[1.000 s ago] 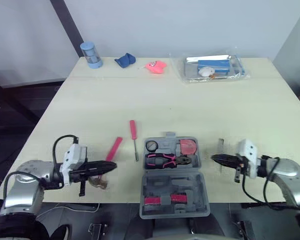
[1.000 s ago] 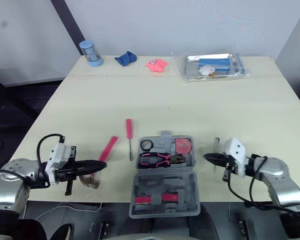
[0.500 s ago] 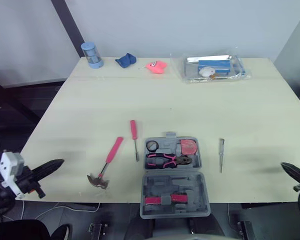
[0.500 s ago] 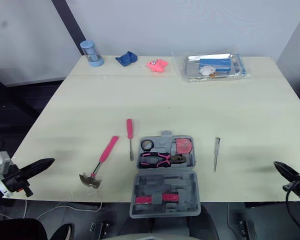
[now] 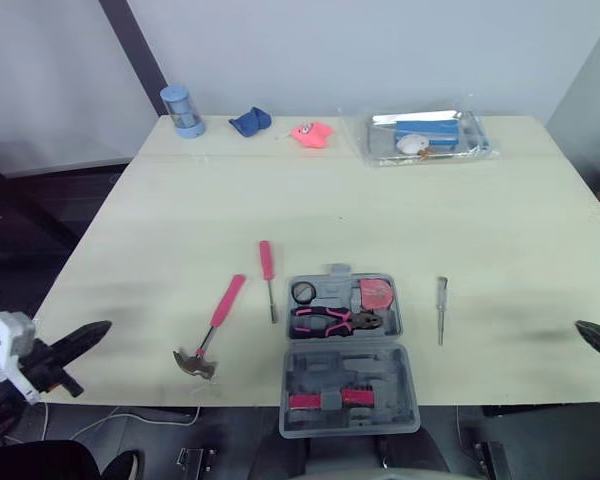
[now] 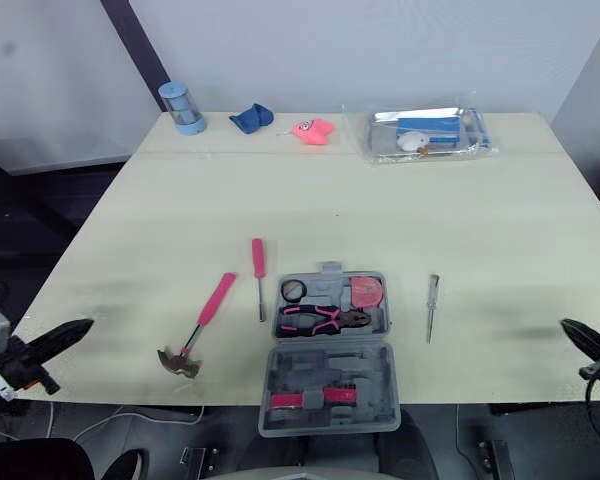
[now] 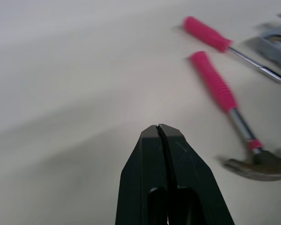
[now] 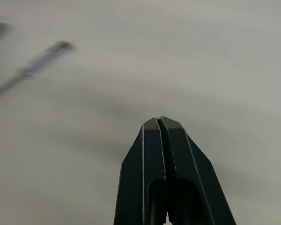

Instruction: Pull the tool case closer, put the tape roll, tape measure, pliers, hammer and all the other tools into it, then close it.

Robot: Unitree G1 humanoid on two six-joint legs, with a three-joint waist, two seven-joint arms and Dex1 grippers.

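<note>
Both left fingers (image 5: 85,335) and right fingers (image 5: 598,337), closed and empty, flank the tool case (image 5: 348,380) from the table's (image 5: 380,200) front corners.

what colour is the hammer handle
The hammer handle is pink, with a ribbed grip; it shows best in the left wrist view.

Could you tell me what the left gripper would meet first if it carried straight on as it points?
Probably bare table beside the hammer; the left gripper aims just past its handle, though depth is unclear.
</note>
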